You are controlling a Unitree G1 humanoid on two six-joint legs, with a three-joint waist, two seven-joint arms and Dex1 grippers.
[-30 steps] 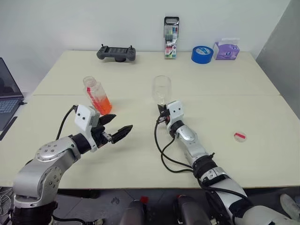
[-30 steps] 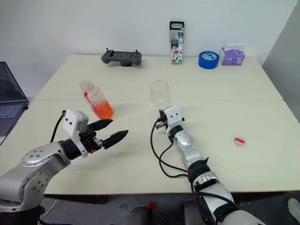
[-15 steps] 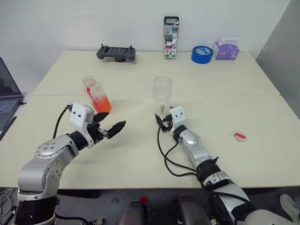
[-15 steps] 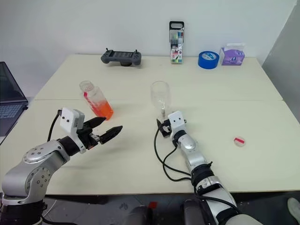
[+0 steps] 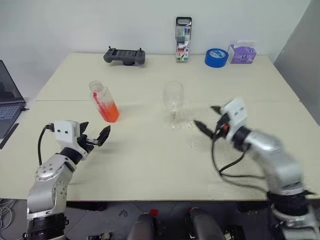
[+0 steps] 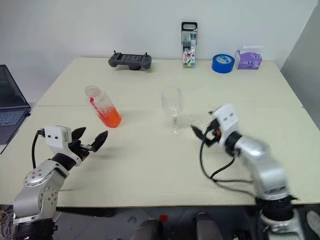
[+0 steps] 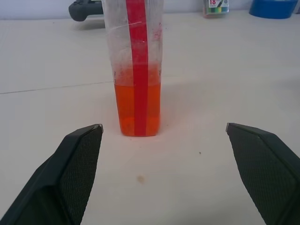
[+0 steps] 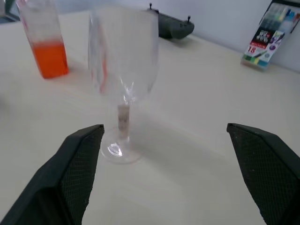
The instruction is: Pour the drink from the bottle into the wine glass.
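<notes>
The bottle stands upright and uncapped on the left half of the table, its lower part filled with the orange drink. My left gripper is open just in front of the bottle, level with its base and not touching it. The empty wine glass stands upright at the table's middle. To the right of the glass and lifted off the table is my right gripper, open, pointing at the glass and holding nothing. The right wrist view shows the wine glass ahead, with the bottle beyond it.
Along the far edge lie a grey game controller, a tall marker case, a blue tape roll and a purple tissue pack. A laptop sits past the table's left edge. My right arm's black cable hangs near the front.
My right gripper opened at the glass's foot, then pulled away to the right and up; the glass stayed standing. My left gripper swung left and lower, now facing the bottle.
</notes>
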